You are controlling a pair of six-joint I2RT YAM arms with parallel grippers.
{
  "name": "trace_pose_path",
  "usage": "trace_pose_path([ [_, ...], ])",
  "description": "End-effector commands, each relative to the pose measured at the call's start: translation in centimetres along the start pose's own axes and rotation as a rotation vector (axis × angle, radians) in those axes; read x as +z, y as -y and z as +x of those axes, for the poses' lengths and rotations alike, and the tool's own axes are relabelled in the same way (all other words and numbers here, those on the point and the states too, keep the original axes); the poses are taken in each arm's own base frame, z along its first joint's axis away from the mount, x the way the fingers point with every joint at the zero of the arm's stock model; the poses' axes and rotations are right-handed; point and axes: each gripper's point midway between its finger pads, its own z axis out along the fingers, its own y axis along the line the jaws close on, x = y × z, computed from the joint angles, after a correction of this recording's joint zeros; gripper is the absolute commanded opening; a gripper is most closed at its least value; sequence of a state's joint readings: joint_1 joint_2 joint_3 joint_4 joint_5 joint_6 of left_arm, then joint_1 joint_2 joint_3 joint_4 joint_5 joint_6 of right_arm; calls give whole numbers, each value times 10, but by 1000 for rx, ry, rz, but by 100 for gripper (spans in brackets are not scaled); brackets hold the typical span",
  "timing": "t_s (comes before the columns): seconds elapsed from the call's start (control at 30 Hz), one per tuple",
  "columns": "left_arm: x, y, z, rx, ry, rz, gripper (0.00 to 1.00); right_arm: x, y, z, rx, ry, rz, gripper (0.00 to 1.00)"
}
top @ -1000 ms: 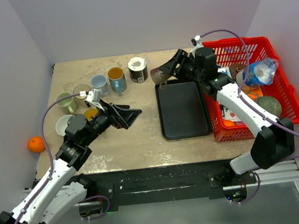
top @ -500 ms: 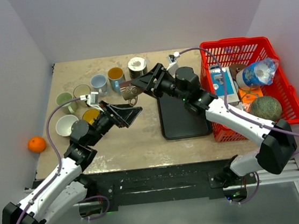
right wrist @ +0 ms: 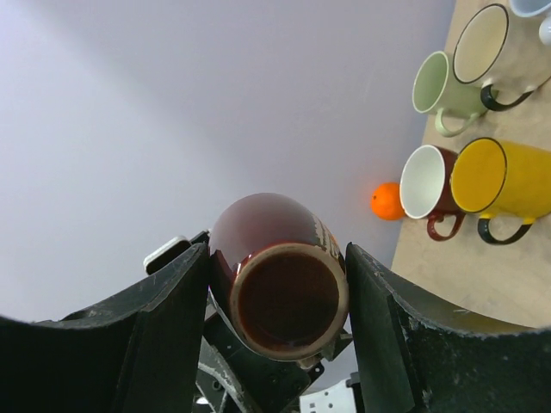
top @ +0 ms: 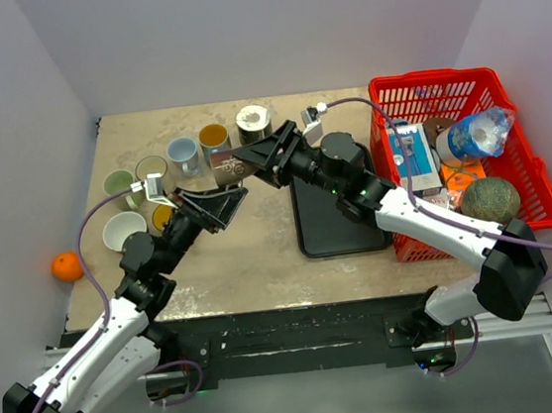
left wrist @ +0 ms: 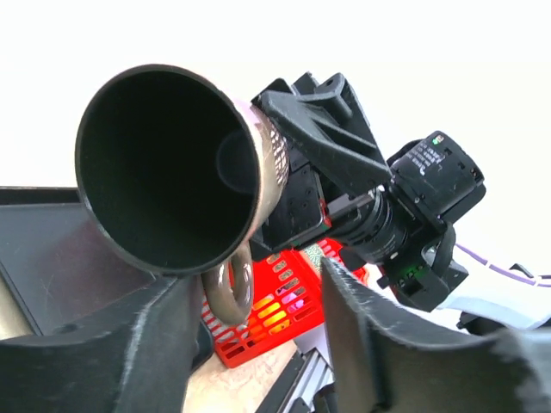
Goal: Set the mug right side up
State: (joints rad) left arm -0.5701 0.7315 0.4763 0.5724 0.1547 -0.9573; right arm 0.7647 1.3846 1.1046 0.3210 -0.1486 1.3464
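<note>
A brown mug [top: 226, 166] hangs in the air over the table's middle, lying on its side. My right gripper [top: 243, 160] is shut on its body; in the right wrist view both fingers press the mug [right wrist: 284, 284] with its base toward the camera. My left gripper [top: 235, 193] sits just below and in front of it. In the left wrist view the mug's dark mouth [left wrist: 168, 168] faces the camera, and its handle [left wrist: 228, 288] hangs between the left fingers, close to the left one and clear of the right one. The left gripper [left wrist: 254, 284] is open.
Several upright mugs [top: 185, 154] stand in a cluster at the back left, also seen in the right wrist view [right wrist: 504, 181]. A black tray [top: 333, 203] lies mid-table beside a red basket [top: 503, 101] of groceries. An orange [top: 66, 266] lies at the far left.
The right arm swung left from over the tray's far edge, carrying the mug to the left gripper. The left gripper rose to meet it and its jaws narrowed around the handle.
</note>
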Motion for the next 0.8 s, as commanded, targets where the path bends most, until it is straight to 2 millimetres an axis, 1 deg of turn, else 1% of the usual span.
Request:
trace_pose_path([
  [0.0,0,11,-16,-7,73,34,52,-12,-44,-3,56,30,-139,0],
  [0.17,-1,8,-17,-15,81,17,35,-9,-40,7,58,-9,-132,0],
  [0.2,-1,7,-17,-16,87,11,28,-8,-38,9,58,-15,-124,0],
  [0.27,-2,4,-18,-19,90,-2,20,-7,-34,12,49,-28,-111,0],
  [0.3,-2,3,-20,-17,99,-10,11,-7,-31,13,50,-32,-104,0],
  [0.37,-2,1,-20,-17,102,-19,0,-7,-26,16,50,-41,-97,0],
  [0.43,-2,-2,-21,-10,107,-35,0,-6,-19,17,42,-44,-81,0],
  [0.47,-2,-5,-19,-12,101,-53,0,-5,-17,18,27,-47,-74,13],
  [0.5,-2,-9,-23,-11,114,-81,0,0,-17,19,5,-58,-63,27],
  [0.53,-3,-12,-23,-4,114,-99,0,2,-1,21,-52,-69,6,42],
  [0.57,-4,-20,-21,2,106,-142,0,5,2,21,-84,-73,25,62],
  [0.6,-5,-24,-27,29,128,-175,0,8,0,21,-114,-74,30,70],
  [0.63,-6,-28,-29,44,129,-203,0,11,16,20,-156,-71,78,76],
  [0.67,-9,-43,-23,82,93,-271,0,12,25,18,-174,-62,107,99],
  [0.7,-9,-44,-29,109,104,-299,0,13,35,16,-216,-52,139,99],
  [0.73,-15,-60,-21,140,56,-376,0,13,58,10,-236,-27,232,99],
  [0.77,-20,-74,-24,191,54,-449,0,13,68,7,-258,-14,275,99],
])
